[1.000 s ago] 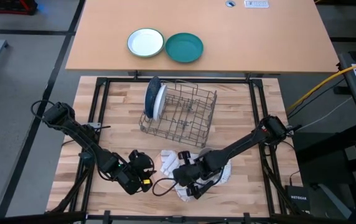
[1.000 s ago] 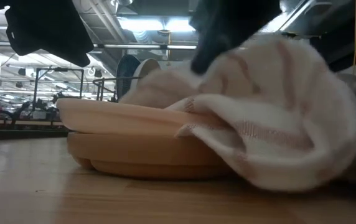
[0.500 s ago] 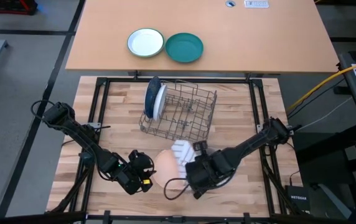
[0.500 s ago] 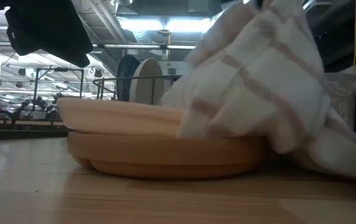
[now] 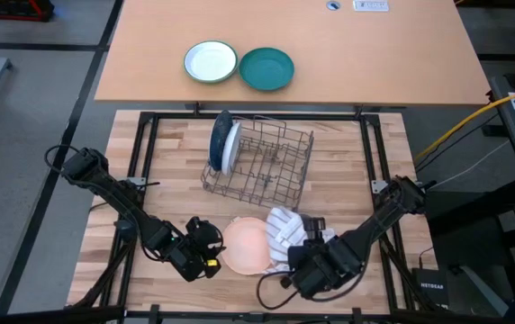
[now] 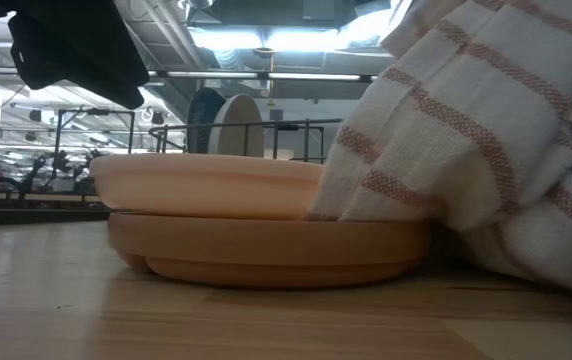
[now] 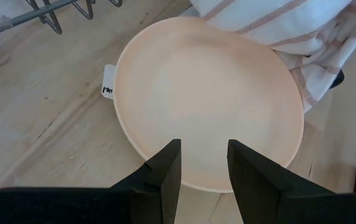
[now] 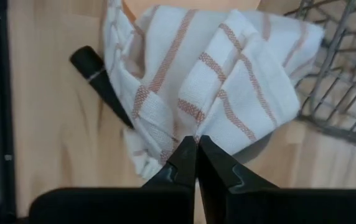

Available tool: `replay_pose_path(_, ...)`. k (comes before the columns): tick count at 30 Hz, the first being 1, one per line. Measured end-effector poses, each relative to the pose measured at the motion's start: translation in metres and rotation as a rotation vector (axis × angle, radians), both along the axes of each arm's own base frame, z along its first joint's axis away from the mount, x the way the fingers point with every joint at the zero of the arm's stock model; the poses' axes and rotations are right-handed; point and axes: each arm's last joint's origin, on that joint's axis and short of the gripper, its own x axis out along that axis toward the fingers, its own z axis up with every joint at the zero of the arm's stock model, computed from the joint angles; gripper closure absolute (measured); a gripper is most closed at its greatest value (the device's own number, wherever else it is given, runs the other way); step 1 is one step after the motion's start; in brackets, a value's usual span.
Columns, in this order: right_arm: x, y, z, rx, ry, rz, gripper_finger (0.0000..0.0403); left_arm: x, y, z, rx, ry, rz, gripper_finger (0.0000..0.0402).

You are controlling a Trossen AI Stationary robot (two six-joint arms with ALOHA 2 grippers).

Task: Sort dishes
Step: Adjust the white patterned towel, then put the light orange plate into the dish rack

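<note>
Behind the counter [image 5: 347,171] we see a big room with bright ceiling lights, and a second, paler table [image 5: 374,63] at the far side. On that far table sit a small white bowl with a green rim [image 5: 211,62] and a teal plate [image 5: 266,69], side by side.

On our wooden counter stands a wire dish rack [image 5: 262,164]. The blue plate [image 5: 219,139] and the white plate [image 5: 230,147] stand on edge in one end of the rack, touching each other.

Nearer the front edge, the tan plate [image 5: 247,245] lies flat on top of a browner plate on the counter, right side up. We see a small white label [image 7: 108,90] sticking out from under its rim.

A white towel with reddish stripes [image 5: 289,229] lies bunched up just beside the tan plate, and one part of it rests over the plate's rim. A dark handle-like thing [image 8: 100,84] pokes out from under the towel; we cannot tell what it is.

The left end effector [image 7: 203,168] hangs over the near rim of the tan plate. Its fingers stand a little apart and hold nothing.

The right end effector [image 8: 196,154] is by the towel, on the side away from the plate. Its fingers are pressed tight together and pinch a fold of the towel.
</note>
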Motion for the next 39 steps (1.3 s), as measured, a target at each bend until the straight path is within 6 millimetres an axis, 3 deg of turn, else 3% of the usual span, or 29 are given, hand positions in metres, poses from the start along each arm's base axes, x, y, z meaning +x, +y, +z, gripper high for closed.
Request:
replay_pose_path(14, -0.034, 0.039, 0.0, 0.105, -0.016, -0.219, 0.0392, 0.0, 0.0, 0.0, 0.017, 0.003, -0.018, 0.0282)
replay_pose_path(20, -0.044, 0.054, 0.0, 0.145, -0.042, -0.207, 0.0383, 0.0, 0.0, 0.0, 0.016, 0.003, -0.018, 0.0282)
replay_pose_path(34, -0.041, 0.065, 0.001, 0.263, -0.051, -0.161, 0.0283, 0.0, 0.0, 0.0, 0.016, 0.003, -0.018, 0.0282)
replay_pose_path(39, -0.042, 0.065, 0.001, 0.258, -0.047, -0.161, 0.0266, 0.0, 0.0, 0.0, 0.016, 0.003, -0.018, 0.0282)
